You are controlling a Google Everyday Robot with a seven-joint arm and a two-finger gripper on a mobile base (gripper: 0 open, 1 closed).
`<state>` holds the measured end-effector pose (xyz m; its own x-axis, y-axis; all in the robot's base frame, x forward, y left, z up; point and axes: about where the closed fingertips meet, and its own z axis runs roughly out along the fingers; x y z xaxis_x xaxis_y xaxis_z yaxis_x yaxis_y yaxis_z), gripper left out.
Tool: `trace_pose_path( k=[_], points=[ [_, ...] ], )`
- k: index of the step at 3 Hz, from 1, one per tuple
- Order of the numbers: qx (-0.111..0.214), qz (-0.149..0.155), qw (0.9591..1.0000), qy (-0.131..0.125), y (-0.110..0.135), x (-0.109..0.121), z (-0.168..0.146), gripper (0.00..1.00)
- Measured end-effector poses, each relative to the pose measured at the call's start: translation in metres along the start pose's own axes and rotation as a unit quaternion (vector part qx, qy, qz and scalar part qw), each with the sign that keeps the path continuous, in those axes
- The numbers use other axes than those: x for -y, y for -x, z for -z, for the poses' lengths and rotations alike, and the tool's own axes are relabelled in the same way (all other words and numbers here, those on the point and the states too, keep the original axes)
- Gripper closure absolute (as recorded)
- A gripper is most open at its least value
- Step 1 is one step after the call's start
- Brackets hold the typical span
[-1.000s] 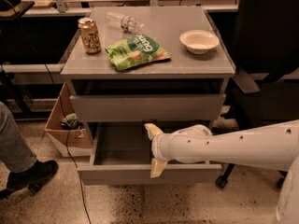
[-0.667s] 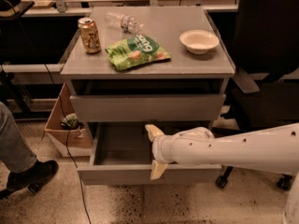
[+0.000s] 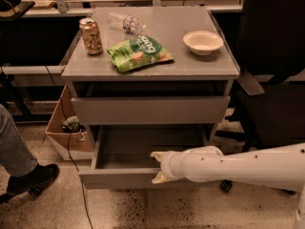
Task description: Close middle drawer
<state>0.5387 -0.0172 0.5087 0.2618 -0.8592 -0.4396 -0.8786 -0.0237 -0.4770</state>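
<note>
The middle drawer (image 3: 119, 178) is pulled out of the grey cabinet, a wide shallow tray with a low flat front and nothing visible in it. My gripper (image 3: 157, 166) on the white arm reaches in from the right and sits at the drawer's front edge, right of centre. Its fingers are apart: the upper finger (image 3: 156, 154) lies over the tray just inside the front, and the lower finger (image 3: 158, 177) lies against the outside of the front. The drawer above with the taller front (image 3: 150, 109) stands slightly out. The lowest drawer is hidden.
On the cabinet top (image 3: 157, 70) are a drink can (image 3: 91, 36), a green chip bag (image 3: 139, 53), a plastic bottle (image 3: 126, 22) and a white bowl (image 3: 203, 42). A black chair (image 3: 271, 80) stands right. A cardboard box (image 3: 66, 132) and a person's leg and shoe (image 3: 26, 175) are left.
The upper finger has dropped closer to the drawer front and the gripper looks narrower. The drawer has not visibly moved.
</note>
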Motion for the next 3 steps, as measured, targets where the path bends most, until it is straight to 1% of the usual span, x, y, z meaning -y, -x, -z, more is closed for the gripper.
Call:
trace_pose_path(
  k=[1,2,3],
  points=[
    [0.012,-0.025,0.9996,0.008,-0.021,-0.025,-0.01,0.66],
    [0.032,-0.036,0.9988,0.014,-0.036,-0.041,-0.026,0.89],
    [0.035,-0.036,0.9986,0.013,-0.038,-0.041,-0.027,1.0]
  ],
)
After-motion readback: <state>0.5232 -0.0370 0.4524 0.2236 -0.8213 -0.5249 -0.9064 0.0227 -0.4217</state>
